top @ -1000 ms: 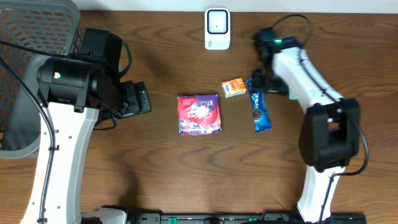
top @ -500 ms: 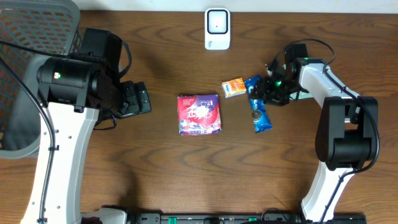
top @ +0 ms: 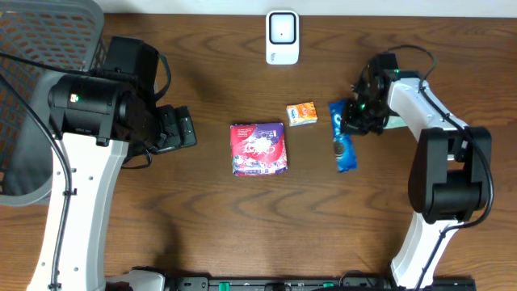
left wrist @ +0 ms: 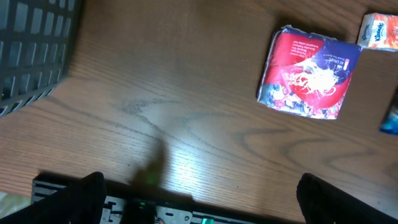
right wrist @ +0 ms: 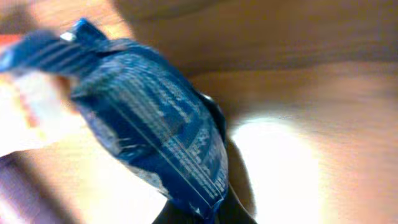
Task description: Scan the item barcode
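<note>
Right wrist view is blurred: blue foil cookie packet fills it, fingertips hidden underneath. Overhead, my right fingers are clamped on that packet's top end, down-right of the white box scanner. Packet has slid right, off the small orange pack. Left fingers spread wide, empty.

Wood table w/ scanner, red pack, tissues.
</note>
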Controlling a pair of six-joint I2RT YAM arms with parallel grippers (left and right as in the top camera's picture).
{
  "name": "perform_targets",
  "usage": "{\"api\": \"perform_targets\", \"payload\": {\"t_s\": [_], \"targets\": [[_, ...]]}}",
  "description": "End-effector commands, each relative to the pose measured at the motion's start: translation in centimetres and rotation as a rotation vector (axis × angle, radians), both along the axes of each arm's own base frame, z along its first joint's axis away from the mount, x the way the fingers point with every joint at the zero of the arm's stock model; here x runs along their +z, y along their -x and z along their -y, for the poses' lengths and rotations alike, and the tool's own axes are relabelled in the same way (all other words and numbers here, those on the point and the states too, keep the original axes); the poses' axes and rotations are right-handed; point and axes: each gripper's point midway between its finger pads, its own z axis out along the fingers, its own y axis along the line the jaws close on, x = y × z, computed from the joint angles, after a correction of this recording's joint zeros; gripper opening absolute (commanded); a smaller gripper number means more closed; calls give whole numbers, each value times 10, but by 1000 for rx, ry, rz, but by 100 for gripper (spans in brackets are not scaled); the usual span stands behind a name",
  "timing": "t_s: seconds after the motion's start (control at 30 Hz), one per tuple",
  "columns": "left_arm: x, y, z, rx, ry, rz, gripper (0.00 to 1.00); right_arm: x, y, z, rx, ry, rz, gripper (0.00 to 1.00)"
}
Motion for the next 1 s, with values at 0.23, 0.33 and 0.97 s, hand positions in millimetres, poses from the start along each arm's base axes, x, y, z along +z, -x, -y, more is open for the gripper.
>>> {"api": "perform_targets", "payload": {"t_s": [0.23,0.33,0.97], "targets": [[-2,-1,-3,-8,-17,-8,98,70,-29,23,-32,856,323,1],[-2,-1,-3,-8,-17,-8,98,64,-29,17,-42,974,358,1],[-2,-1,-3,-7,-17,-8,98,21,-34,-35,-81,713,265,35]]}}
